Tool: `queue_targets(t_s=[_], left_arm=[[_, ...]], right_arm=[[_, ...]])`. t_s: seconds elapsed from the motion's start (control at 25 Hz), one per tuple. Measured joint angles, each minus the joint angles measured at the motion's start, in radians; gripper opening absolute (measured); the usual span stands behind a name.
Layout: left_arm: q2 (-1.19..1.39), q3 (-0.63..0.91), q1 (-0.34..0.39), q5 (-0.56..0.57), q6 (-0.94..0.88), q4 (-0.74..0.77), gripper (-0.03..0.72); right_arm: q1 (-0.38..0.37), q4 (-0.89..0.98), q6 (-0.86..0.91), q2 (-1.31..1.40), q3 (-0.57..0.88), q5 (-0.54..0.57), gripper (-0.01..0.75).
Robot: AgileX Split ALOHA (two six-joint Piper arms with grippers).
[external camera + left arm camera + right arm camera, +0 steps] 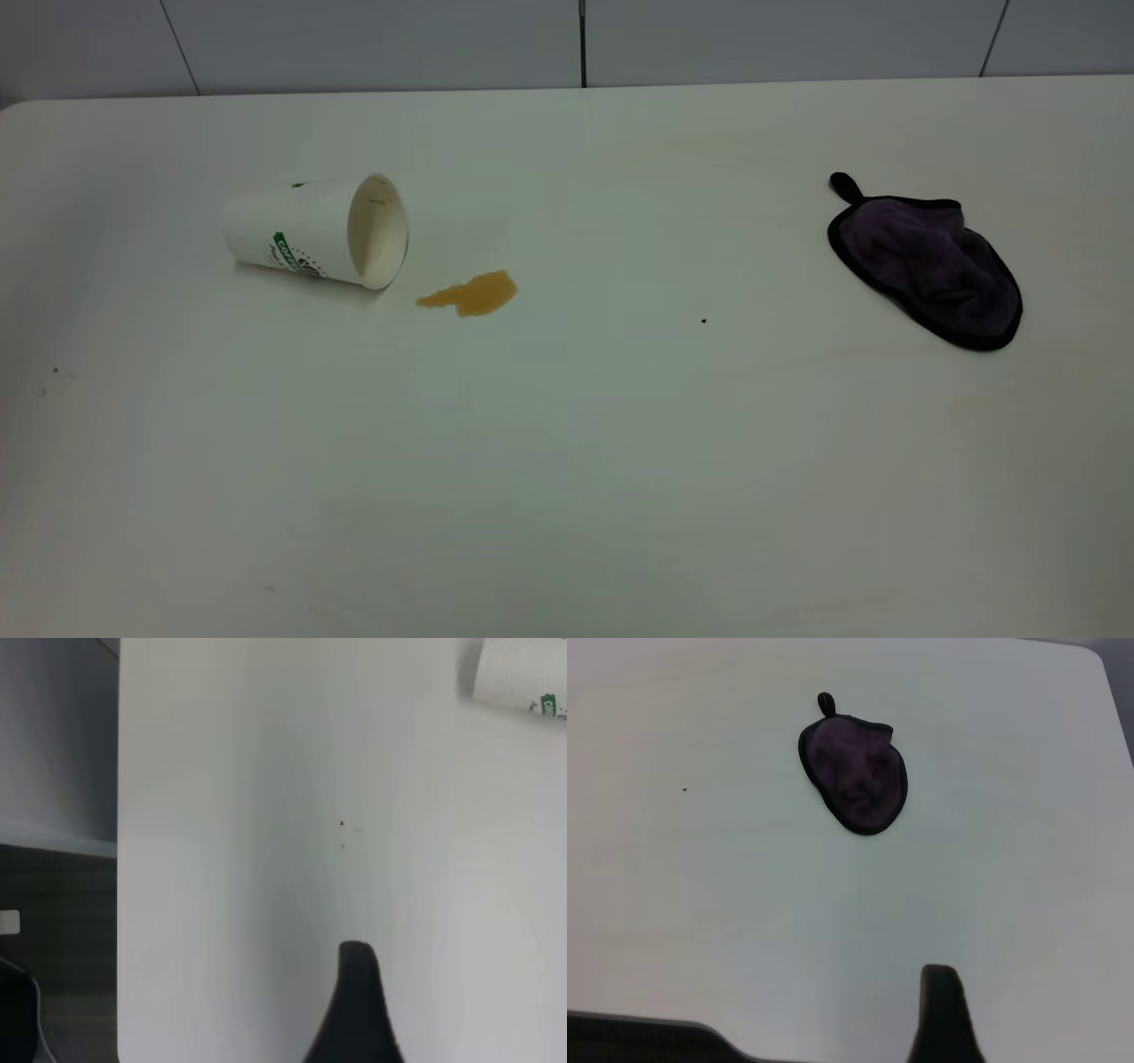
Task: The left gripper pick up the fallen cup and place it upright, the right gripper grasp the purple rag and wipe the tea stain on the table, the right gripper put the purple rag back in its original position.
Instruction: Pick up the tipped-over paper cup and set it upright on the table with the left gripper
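The fallen cup [310, 232] lies on its side at the left of the table [567, 461], its mouth facing right. The amber tea stain [469, 293] sits just right of the mouth. The purple rag [930, 266], with black trim and a loop, lies crumpled at the right. Neither gripper shows in the exterior view. In the left wrist view one black finger [356, 1014] shows above bare table, with part of the cup [518, 678] far off at the frame's corner. In the right wrist view one black finger [943, 1019] shows well short of the rag [858, 771]. Both grippers are open and empty.
A grey panelled wall [372, 40] runs behind the table's back edge. A few tiny dark specks [703, 321] dot the tabletop. The left wrist view shows the table's side edge [118, 904] with dark floor beyond it. The right wrist view shows the table's near edge [700, 1028].
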Motion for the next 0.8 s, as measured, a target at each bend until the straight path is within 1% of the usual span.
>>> queue_targets(t_s=[0.12,0.28,0.36,0.44,0.6,0.8], left_arm=[[0.114,-0.044,-0.096,0.0,-0.091,0.11,0.659],[0.312,-0.098,-0.271,0.034,-0.268,0.3,0.657],[0.405,-0.122,-0.341,0.04,-0.357,0.387,0.653],[0.503,-0.16,-0.401,0.045,-0.428,0.444,0.649],[0.676,-0.268,-0.473,0.049,-0.479,0.494,0.648],[0.882,-0.437,-0.508,0.072,-0.497,0.509,0.636]], right_arm=[[0.0,0.0,0.0,0.0,0.0,0.0,0.563],[0.0,0.0,0.0,0.0,0.0,0.0,0.563],[0.0,0.0,0.0,0.0,0.0,0.0,0.563],[0.0,0.0,0.0,0.0,0.0,0.0,0.563],[0.0,0.0,0.0,0.0,0.0,0.0,0.563],[0.0,0.0,0.0,0.0,0.0,0.0,0.563]])
